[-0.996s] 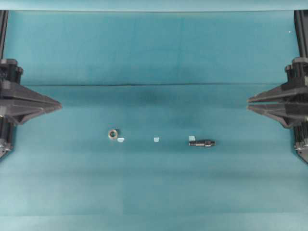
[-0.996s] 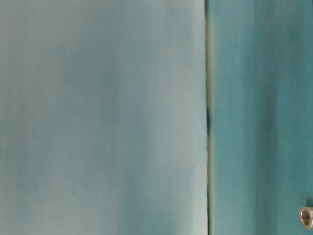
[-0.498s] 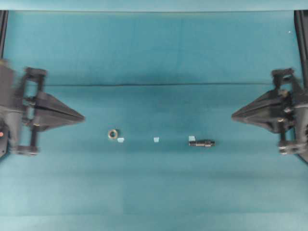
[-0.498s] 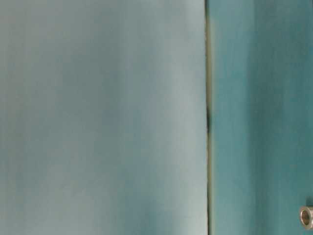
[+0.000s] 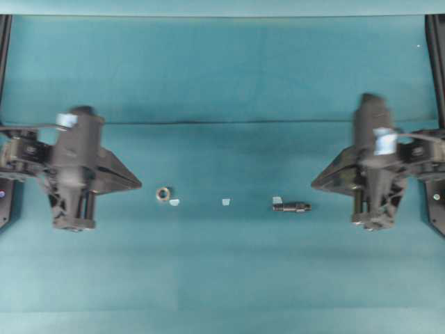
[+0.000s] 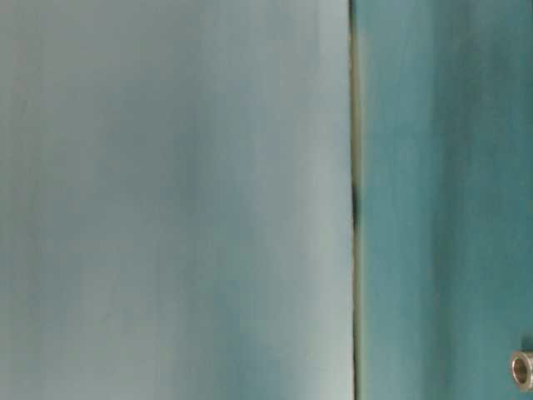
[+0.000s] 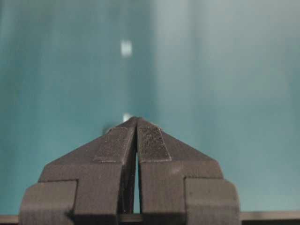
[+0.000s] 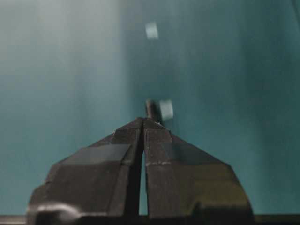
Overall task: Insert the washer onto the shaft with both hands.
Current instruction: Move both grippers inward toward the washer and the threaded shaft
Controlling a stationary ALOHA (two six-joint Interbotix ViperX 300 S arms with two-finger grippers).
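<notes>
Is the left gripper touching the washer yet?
Apart. The overhead view shows bare cloth between the shut left gripper and the washer.

The left gripper [image 5: 139, 186] and the right gripper [image 5: 313, 185] point toward each other from opposite sides, both tilted downward. On each one the fingers [image 7: 151, 140] are pressed together, holding nothing.

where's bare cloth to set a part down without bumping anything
Free: the wide strip above the dark fold line, and the band below the parts row. Crowded: the row itself, left gripper, washer, tape scraps, shaft, right gripper.
</notes>
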